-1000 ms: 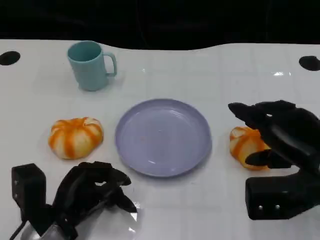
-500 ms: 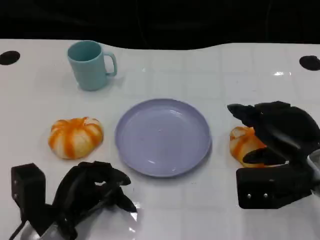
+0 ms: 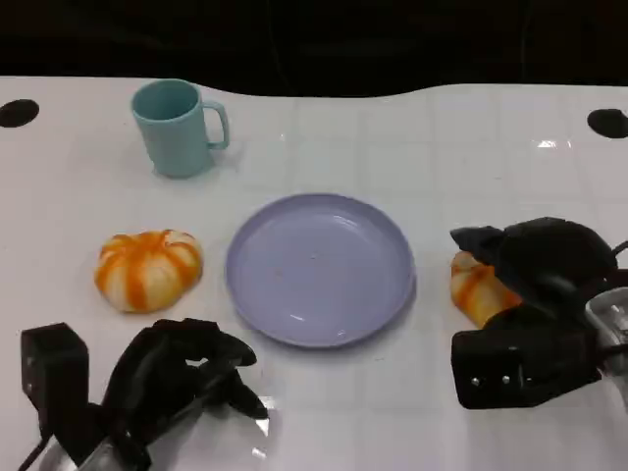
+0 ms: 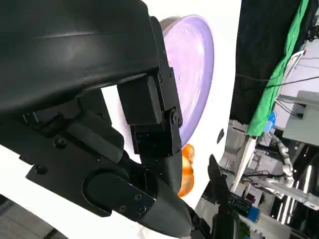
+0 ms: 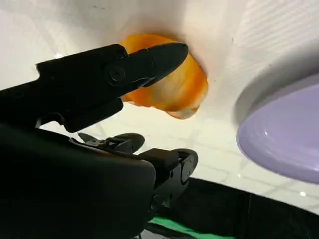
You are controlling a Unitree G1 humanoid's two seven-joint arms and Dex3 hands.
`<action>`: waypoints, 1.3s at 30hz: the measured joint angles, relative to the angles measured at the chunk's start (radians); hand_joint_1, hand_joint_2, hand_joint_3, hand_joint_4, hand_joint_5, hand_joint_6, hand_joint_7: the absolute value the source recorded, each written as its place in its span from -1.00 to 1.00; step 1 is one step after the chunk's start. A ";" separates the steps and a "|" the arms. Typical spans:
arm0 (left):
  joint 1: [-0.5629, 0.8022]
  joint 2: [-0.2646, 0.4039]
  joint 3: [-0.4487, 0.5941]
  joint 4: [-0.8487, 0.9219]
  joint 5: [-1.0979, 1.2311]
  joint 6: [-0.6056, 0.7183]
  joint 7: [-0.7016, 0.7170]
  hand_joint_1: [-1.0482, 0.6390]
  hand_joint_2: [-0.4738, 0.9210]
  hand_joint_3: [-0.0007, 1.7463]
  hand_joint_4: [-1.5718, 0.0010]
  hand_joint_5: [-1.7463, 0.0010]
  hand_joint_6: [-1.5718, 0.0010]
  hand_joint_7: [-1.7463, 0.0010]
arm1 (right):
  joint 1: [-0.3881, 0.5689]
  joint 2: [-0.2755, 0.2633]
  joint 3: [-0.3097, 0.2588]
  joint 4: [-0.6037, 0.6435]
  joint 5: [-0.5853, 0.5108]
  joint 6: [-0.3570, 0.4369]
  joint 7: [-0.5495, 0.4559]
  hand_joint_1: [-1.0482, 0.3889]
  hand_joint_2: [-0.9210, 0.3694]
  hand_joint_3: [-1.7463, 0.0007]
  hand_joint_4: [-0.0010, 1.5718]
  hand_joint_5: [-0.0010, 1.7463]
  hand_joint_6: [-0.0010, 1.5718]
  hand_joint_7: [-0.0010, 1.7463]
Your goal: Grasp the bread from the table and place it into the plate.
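Right hand [image 3: 535,270] over the bread [image 3: 478,288], plate [image 3: 321,268] to its left.
I see fingers spread around it; contact seems likely, unconfirmed. Left hand [image 3: 182,378] idle, fingers loosely curled.

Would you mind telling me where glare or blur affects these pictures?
Head view: small glints on the white table, otherwise sharp. Left wrist view: left hand close and dark. Right wrist view: bread soft-edged, plate blurred with small highlights.
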 measured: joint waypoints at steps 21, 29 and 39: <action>0.009 0.000 -0.002 -0.018 0.001 0.008 0.001 -1.00 0.80 -1.00 -0.93 0.35 -1.00 0.75 | -0.154 0.102 0.072 0.374 0.045 -0.016 -0.131 -0.13 -0.93 0.99 -0.31 -0.90 -0.41 -0.94; 0.014 0.000 -0.002 -0.022 0.001 0.012 0.001 -1.00 0.80 -1.00 -0.93 0.35 -1.00 0.75 | -0.188 0.141 0.085 0.543 0.073 -0.097 -0.369 0.18 -1.00 0.91 -0.06 0.31 0.24 -0.92; 0.015 -0.001 -0.003 -0.031 0.001 0.017 0.001 -1.00 0.81 -1.00 -0.92 0.35 -1.00 0.76 | -0.212 0.145 0.111 0.685 0.080 -0.267 -0.657 0.24 -0.86 0.65 0.15 1.00 -0.08 0.78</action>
